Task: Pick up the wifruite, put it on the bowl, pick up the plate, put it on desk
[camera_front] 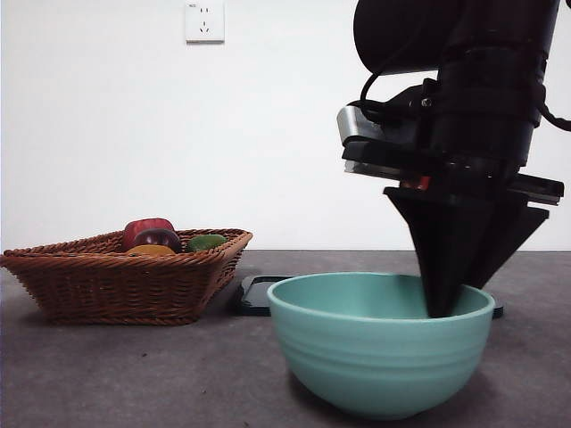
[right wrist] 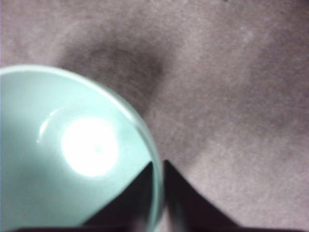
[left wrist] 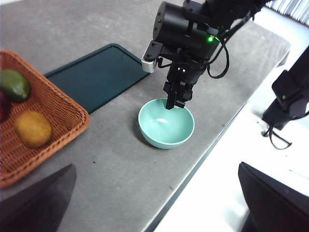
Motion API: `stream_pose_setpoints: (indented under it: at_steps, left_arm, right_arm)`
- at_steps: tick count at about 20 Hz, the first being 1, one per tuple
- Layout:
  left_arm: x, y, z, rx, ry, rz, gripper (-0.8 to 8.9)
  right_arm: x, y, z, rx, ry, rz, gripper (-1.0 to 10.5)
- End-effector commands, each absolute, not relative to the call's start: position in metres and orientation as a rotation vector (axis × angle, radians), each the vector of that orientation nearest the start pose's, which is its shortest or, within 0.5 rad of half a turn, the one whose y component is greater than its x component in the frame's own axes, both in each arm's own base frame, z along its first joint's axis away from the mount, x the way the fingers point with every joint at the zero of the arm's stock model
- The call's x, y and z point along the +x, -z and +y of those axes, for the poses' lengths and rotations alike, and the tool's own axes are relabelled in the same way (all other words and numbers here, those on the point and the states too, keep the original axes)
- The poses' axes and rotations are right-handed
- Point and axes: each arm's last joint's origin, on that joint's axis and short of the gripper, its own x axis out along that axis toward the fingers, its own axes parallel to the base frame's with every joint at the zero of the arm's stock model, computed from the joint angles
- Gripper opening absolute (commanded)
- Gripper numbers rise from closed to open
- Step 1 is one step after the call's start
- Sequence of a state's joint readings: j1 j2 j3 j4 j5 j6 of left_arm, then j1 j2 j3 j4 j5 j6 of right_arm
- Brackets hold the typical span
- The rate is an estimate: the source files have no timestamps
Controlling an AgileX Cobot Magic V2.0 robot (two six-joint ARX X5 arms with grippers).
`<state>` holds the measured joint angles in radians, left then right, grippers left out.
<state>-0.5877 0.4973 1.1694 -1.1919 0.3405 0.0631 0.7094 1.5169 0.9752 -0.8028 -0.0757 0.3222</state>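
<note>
Right gripper was down at the bowl, its two black jaws pinched narrow on the bowl's rim, one jaw inside the wall and one outside; the right wrist view showed the pale rim curving down between the jaw tips. In the left wrist view the same gripper came down from its arm onto the rim on the side of the bowl nearest the tray. Bowl was mint green, upright, nothing visible inside, sitting on the grey-brown desk near its edge. The wifruite, orange-brown, lay in the wicker basket next to a green fruit and a dark red-purple fruit at the frame edge; from the front only a sliver of the wifruite showed above the basket rim, with the purple fruit, a red one and the green one around it. Basket was well apart from the bowl. A flat dark teal tray lay on the desk between basket and bowl, just behind the bowl in the front view. Left gripper hung high over the desk, jaws spread wide, holding nothing. A white wall socket sat on the back wall.
</note>
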Motion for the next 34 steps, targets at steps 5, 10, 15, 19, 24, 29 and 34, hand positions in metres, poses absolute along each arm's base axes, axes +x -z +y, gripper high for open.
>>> stream_pose_setpoints:
  at_steps: [5,10,15,19,24,29,34]
  left_arm:
    - [0.015,-0.386,-0.022,0.169,0.948,0.462,6.93]
    - [0.015,-0.386,-0.022,0.167,0.948,0.463,6.93]
    - [0.015,-0.386,-0.022,0.166,0.948,0.463,6.93]
    - [0.015,-0.386,-0.022,0.146,0.942,0.473,6.93]
    - [0.015,-0.386,-0.022,0.116,0.935,0.48,6.92]
    - [0.015,-0.386,-0.022,0.051,0.917,0.513,6.85]
    - [0.015,-0.386,-0.022,0.047,0.915,0.516,6.84]
  right_arm:
    - [0.198,-0.221,0.172,-0.189,-0.397,1.306,5.0]
    - [0.172,-0.282,0.149,-0.115,-0.448,1.147,6.1]
    - [0.116,-0.332,0.102,-0.027,-0.508,0.995,6.1]
    - [0.07,-0.349,0.062,0.046,-0.534,0.886,6.1]
    - [0.026,-0.354,0.024,0.119,-0.587,0.769,6.1]
    - [0.007,-0.353,0.007,0.158,-0.613,0.677,6.1]
    - [0.004,-0.354,0.004,0.163,-0.605,0.655,6.1]
